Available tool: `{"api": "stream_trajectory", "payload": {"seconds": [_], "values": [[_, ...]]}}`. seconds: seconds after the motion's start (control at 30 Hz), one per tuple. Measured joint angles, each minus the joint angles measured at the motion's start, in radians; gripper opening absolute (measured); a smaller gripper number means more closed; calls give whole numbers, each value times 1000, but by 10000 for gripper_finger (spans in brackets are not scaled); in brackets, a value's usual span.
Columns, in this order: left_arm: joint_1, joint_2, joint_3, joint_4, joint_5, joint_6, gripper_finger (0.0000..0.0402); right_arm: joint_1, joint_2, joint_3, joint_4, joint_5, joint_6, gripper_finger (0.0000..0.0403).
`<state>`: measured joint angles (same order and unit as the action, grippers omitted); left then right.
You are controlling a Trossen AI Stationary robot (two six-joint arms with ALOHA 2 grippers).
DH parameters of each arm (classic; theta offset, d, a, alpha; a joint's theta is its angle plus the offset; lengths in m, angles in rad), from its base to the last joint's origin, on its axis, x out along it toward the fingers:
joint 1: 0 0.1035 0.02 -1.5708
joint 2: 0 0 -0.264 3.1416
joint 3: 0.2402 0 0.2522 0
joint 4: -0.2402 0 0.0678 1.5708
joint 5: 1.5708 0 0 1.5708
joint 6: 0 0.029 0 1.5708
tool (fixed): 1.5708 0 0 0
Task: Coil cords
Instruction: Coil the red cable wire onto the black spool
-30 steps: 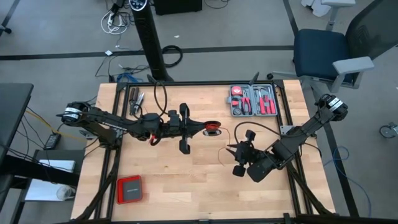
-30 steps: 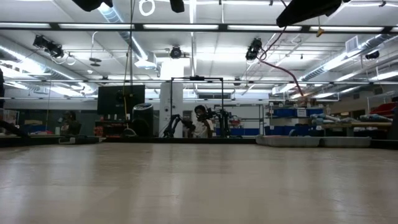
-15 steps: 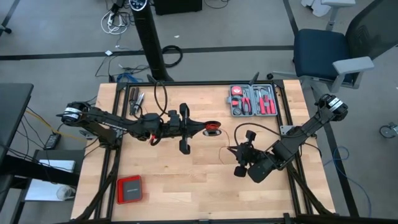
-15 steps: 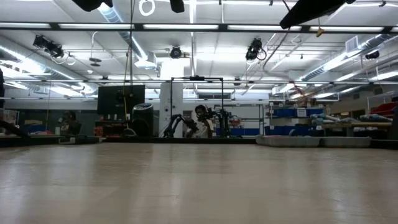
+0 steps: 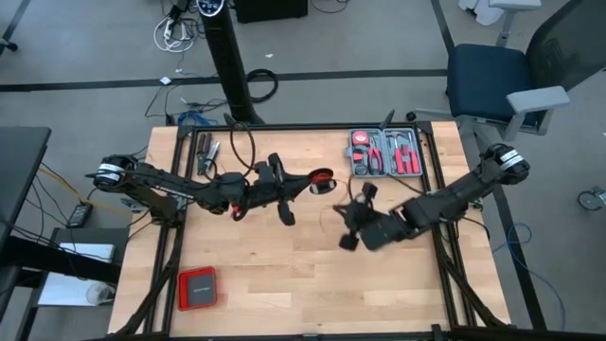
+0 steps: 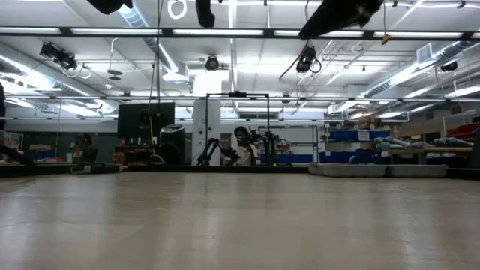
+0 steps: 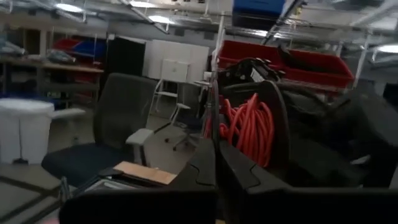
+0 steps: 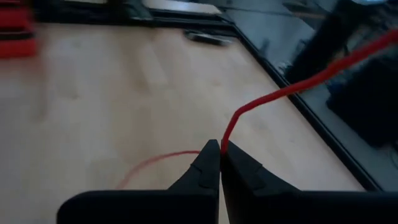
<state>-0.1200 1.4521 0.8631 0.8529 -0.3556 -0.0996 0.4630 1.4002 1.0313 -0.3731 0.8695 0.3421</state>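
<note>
At frame centre the right gripper [image 8: 219,149] pinches the thin red cord [image 8: 292,87]; the left gripper [image 5: 305,184], closed, holds its coiled bundle [image 5: 323,178] below the grey tool tray [image 5: 385,152].

Two dark jointed arms, tapered black pincers.

The red cord [image 8: 292,87] runs off the right wrist view's edge, blurred.
</note>
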Motion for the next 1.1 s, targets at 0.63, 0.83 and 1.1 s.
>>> {"api": "stream_trajectory", "payload": {"seconds": [0.63, 0.83, 1.1], "values": [[-5, 34, 0, 21, -130, -73, 3, 44, 12, 0, -245, -147, 247, 53], [-6, 105, 0, 95, -74, 41, 3, 160, -29, 0, -515, -183, 498, 73], [-4, 140, 0, 51, 171, 248, 3, 278, -159, -1, -449, 197, 352, 71]]}}
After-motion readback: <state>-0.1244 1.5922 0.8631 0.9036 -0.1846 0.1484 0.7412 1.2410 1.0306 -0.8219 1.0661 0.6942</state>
